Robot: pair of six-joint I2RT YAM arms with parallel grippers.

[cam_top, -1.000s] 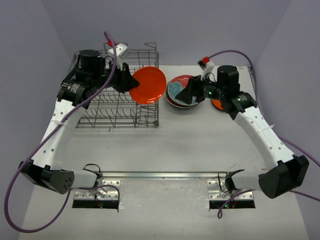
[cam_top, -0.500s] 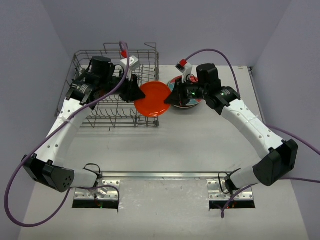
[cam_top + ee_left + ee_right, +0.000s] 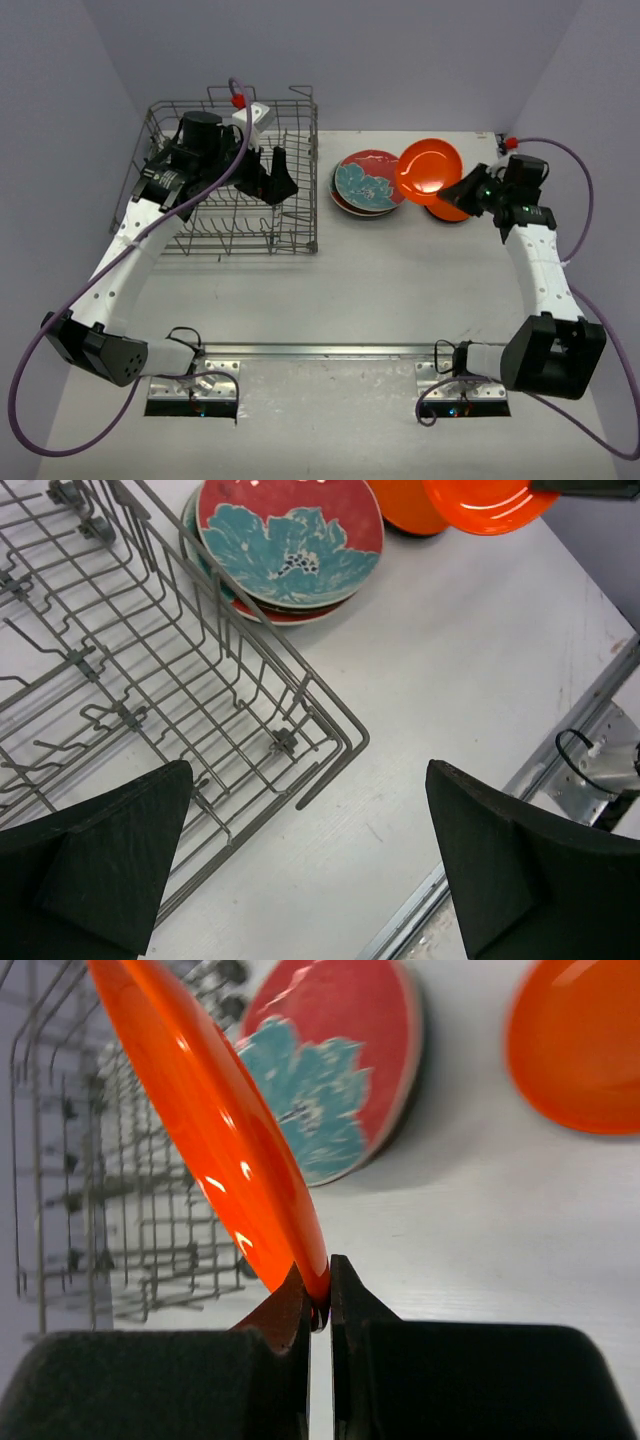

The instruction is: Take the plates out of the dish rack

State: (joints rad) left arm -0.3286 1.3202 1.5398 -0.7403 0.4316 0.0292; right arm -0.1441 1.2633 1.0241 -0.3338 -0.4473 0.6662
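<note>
Right gripper jaws pinched on orange plate rim, plate tilted, stretching toward 10 o'clock; left gripper jaws wide open, empty.

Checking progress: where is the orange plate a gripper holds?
Top view, right of centre: the orange plate hangs tilted in the right gripper, pinched by its rim, between the red floral plate and another orange dish.

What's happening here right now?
The right hand grips an orange plate by its rim, tilted in the air, near a second orange plate on the table and the red floral plate. The left hand hangs open over the dish rack, where no plates show.
</note>
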